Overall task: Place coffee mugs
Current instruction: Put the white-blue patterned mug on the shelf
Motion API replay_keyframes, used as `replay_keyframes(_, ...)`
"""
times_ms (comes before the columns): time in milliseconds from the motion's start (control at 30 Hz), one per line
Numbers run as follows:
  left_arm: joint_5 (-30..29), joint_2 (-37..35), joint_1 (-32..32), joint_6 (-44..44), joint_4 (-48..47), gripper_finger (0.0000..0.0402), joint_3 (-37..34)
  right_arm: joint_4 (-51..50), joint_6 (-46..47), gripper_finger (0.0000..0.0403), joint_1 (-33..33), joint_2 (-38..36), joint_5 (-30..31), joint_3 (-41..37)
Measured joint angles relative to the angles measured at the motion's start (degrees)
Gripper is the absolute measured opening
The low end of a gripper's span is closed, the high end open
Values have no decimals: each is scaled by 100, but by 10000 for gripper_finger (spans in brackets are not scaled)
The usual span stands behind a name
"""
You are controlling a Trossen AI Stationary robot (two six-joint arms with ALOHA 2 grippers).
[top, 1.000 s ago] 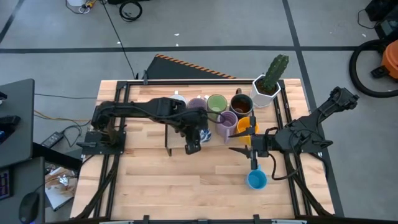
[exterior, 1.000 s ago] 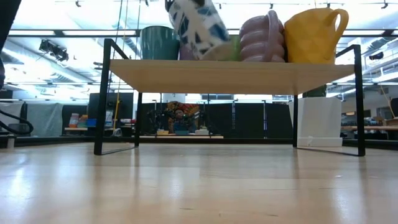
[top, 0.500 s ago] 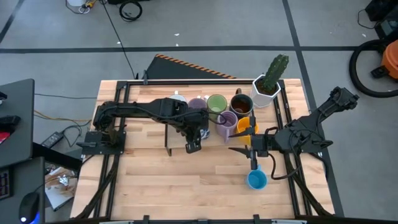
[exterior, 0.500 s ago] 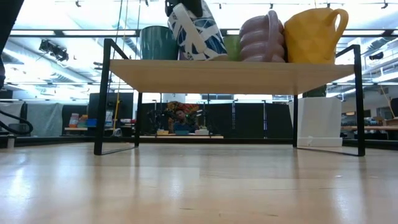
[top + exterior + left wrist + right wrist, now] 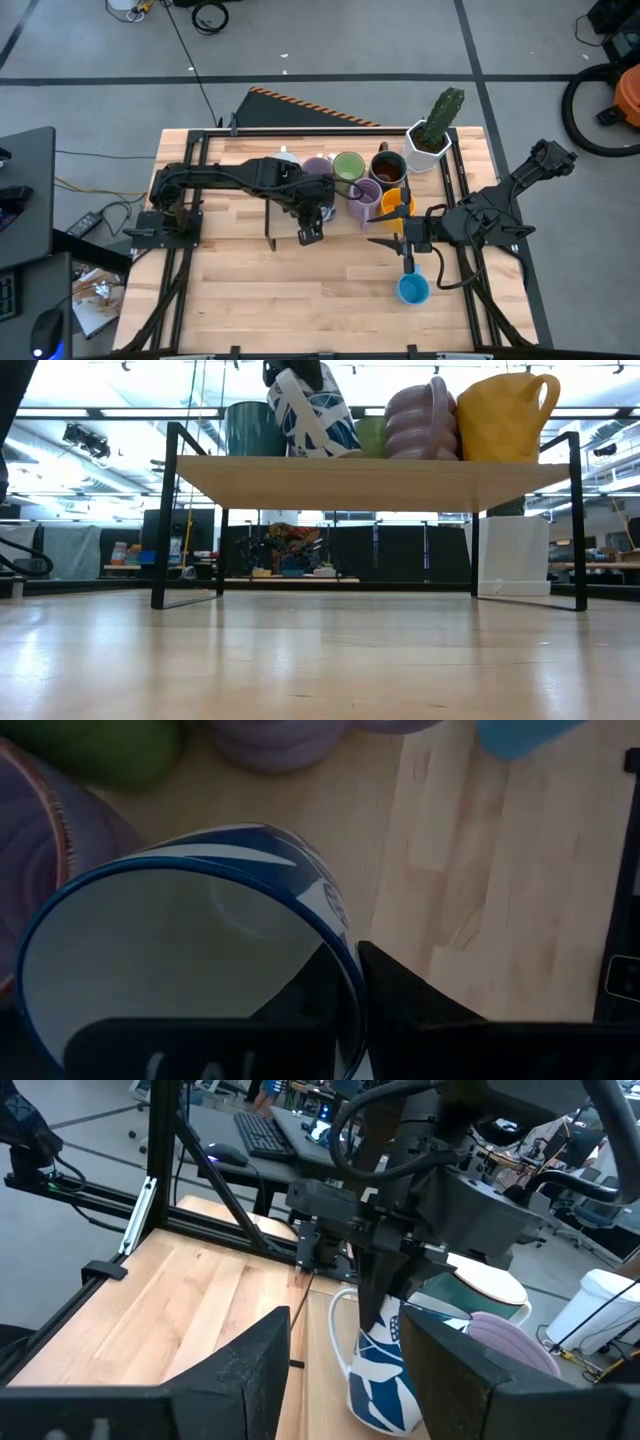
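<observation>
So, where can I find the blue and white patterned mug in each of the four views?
High view: mostly hidden under the left hand, left part of the shelf.
Low view: blue and white mug on the shelf, tilted, left of centre.
Left wrist view: fills the lower left, seen from its rim.
Right wrist view: centre bottom, gripped from above.
Shared landmark: lilac mug beside it.

The shelf (image 5: 370,470) is getting pretty packed: teal (image 5: 256,428), patterned white-blue (image 5: 312,415), green (image 5: 370,435), lilac (image 5: 422,422) and orange (image 5: 505,415) mugs crowd it, cactus pot (image 5: 428,140) by the table's far right corner. The near half of the table (image 5: 300,300) is wide open except the blue mug (image 5: 413,290) toward the right edge.
</observation>
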Motion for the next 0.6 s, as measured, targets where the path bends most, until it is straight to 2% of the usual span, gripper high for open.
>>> replay_keyframes(200,-56,-2,0,-24,3,44,-2,0,0,193,0,0,0,-1)
replay_keyframes(600,-236,-2,-2,-3,204,114,-9,-4,9,193,0,0,-179,-1)
